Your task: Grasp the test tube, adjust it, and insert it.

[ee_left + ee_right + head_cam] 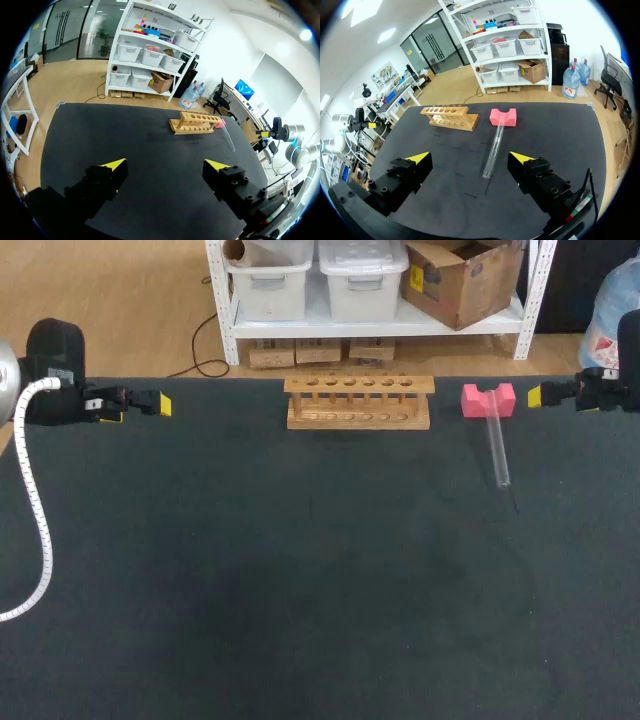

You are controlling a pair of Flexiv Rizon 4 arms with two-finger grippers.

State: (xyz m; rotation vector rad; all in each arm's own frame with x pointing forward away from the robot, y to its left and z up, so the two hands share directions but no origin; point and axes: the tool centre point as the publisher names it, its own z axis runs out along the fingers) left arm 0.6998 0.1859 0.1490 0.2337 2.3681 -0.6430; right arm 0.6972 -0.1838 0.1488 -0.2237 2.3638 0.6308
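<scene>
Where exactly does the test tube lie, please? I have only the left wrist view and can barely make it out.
Observer: The test tube lies tilted, its near end on the table, on the right side of the wooden rack, with its far end at the notch of a pink block.
Operator: Thank you. Is the right gripper holding it?
Observer: No. The right gripper is open, and the tube lies ahead of it, touching neither finger.
Operator: Is any hole in the rack taken?
Observer: From the head view, all the holes look empty.
</scene>
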